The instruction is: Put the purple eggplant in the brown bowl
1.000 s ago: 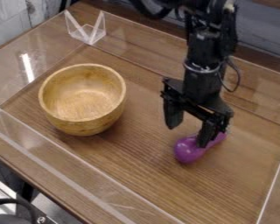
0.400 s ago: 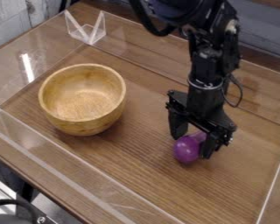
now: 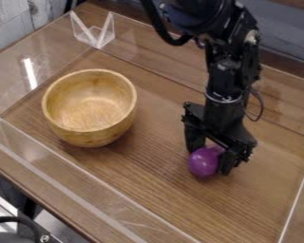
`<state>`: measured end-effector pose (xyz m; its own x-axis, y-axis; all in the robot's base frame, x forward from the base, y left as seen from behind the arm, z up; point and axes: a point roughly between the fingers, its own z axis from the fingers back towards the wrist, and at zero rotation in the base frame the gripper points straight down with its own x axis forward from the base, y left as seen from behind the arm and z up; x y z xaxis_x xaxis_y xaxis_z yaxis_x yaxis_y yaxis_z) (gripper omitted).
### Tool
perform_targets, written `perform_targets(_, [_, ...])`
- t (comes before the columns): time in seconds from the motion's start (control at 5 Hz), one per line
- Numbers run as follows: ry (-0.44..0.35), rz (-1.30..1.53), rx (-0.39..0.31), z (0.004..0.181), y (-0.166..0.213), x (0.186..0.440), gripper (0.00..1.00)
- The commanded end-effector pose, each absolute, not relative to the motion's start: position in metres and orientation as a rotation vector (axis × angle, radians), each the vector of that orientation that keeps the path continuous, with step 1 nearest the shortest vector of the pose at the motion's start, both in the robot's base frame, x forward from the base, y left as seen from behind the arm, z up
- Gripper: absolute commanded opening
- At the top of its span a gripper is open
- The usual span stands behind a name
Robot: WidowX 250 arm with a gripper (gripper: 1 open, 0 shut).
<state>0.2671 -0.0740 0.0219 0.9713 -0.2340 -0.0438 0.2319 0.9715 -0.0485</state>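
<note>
Purple eggplant (image 3: pixel 204 163): lying on the wooden tabletop (image 3: pixel 142 190), well right of the brown bowl (image 3: pixel 90 106). Long axis hard to read, upper end hidden behind the hand (image 3: pixel 215 155); stem cap not visible. Glossy, plump, rounded at the near end. Hand pointing straight down over it, fingers (image 3: pixel 228 157) spread wide on either side, nothing gripped. Bowl upright, hollow bare, grain visible.

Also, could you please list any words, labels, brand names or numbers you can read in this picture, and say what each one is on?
None: no writing can be read anywhere.
The wooden bowl, the purple eggplant, the black gripper and the wooden table show no readable label or number.
</note>
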Motion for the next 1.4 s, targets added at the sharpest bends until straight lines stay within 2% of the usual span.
perform_targets(0.0, [0.012, -0.248, -0.050, 0.028, -0.079, 0.272, 1.00])
perform_targets(0.2, [0.012, -0.245, -0.052, 0.027, -0.080, 0.272, 1.00])
perform_targets(0.4, [0.011, -0.243, -0.055, 0.025, -0.080, 0.272, 0.00])
perform_targets(1.0, [0.018, -0.225, -0.070, 0.023, -0.085, 0.269, 0.00])
perform_targets(1.2, [0.010, -0.201, -0.073, 0.042, -0.083, 0.269, 0.00])
